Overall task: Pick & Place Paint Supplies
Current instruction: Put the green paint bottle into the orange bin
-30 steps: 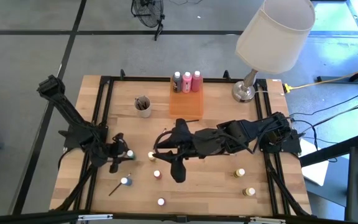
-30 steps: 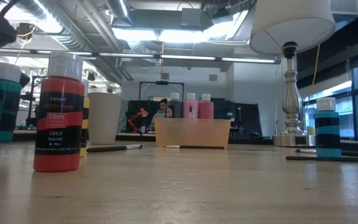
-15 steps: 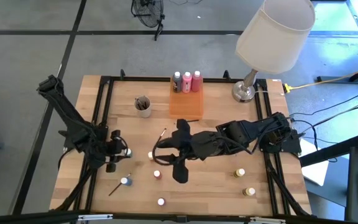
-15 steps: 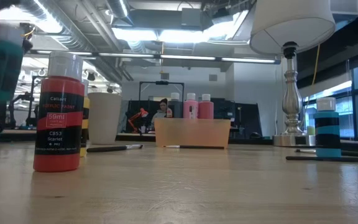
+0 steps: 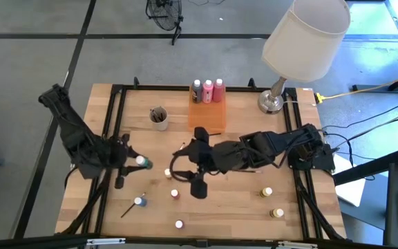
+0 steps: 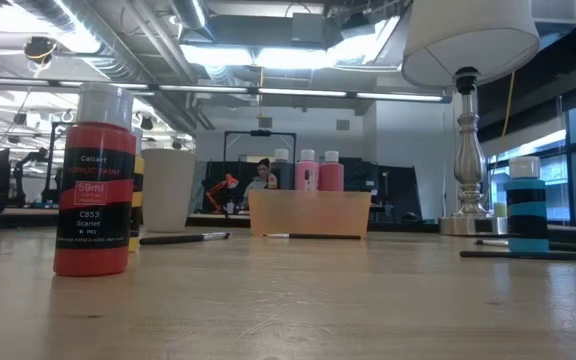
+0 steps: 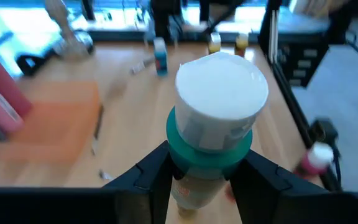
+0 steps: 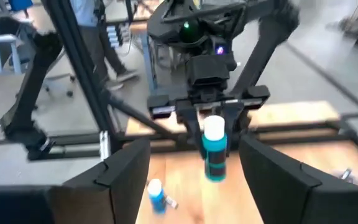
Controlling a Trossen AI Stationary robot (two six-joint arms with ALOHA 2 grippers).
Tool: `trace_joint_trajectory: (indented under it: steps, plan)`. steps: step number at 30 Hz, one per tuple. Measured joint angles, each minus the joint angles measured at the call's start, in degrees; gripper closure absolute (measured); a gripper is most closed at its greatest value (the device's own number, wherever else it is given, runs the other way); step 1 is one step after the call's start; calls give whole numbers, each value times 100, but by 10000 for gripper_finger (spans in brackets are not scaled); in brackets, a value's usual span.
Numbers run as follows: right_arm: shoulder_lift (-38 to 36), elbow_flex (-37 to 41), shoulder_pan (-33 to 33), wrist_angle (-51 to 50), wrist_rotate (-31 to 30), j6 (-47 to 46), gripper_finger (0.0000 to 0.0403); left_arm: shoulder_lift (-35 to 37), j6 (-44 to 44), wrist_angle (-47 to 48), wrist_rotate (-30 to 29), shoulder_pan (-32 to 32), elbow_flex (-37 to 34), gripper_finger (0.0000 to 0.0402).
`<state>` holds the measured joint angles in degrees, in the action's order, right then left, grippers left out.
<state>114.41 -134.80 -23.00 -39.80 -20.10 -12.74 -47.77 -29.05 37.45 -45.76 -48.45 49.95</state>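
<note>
A: Left wrist view: a teal paint bottle (image 7: 213,134) with a white cap is seen clamped between the two dark fingers (image 7: 151,177) of the left gripper (image 7: 205,180), gripped on the body just under the cap.

B: Is it lifted clear of the table?

A: It appears so; the wooden tabletop (image 5: 240,207) is seen well below it, and in the high view the bottle is held over the table's left part. In the right wrist view the same bottle hangs upright beneath that gripper, across the table.

B: How is such a bottle expected to handle?

A: A small rigid plastic bottle is judged light and stiff, though smooth-sided and perhaps slippery. The body below the cap is judged the best hold, though the narrower cap forms no shoulder against slipping.

B: And the right gripper (image 5: 193,168)?

A: It is seen near mid-table with its jaws standing apart; nothing is seen held between them. A thin paintbrush (image 5: 179,151) lies just beside it.

B: What else remains loose?

A: Nearest in the low view, a scarlet paint bottle (image 6: 93,180) stands upright. Farther off, a blue bottle (image 6: 526,205) stands by more brushes. Others are scattered across the table's near half in the high view.

B: And farthest?

A: The orange tray (image 5: 206,119) is seen with three bottles (image 5: 208,90) upright at its far end, a grey cup (image 5: 159,117) to one side and a lamp (image 5: 282,69) to the other.
</note>
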Motion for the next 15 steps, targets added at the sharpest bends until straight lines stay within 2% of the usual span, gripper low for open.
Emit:
trace_joint_trajectory:
  steps: [6, 10, 15]
  plan:
    - [0, 0, 139, 619, 23, 478, 157, -2, 1012, -435, -67, 505, 605, 267]
    - [0, 0, 219, 794, 5, 610, 157, -33, 1529, -948, 279, 894, 843, 267]
    - [6, 0, 282, 838, 7, 615, 157, -261, 1790, -1031, 792, 1316, 1093, 267]
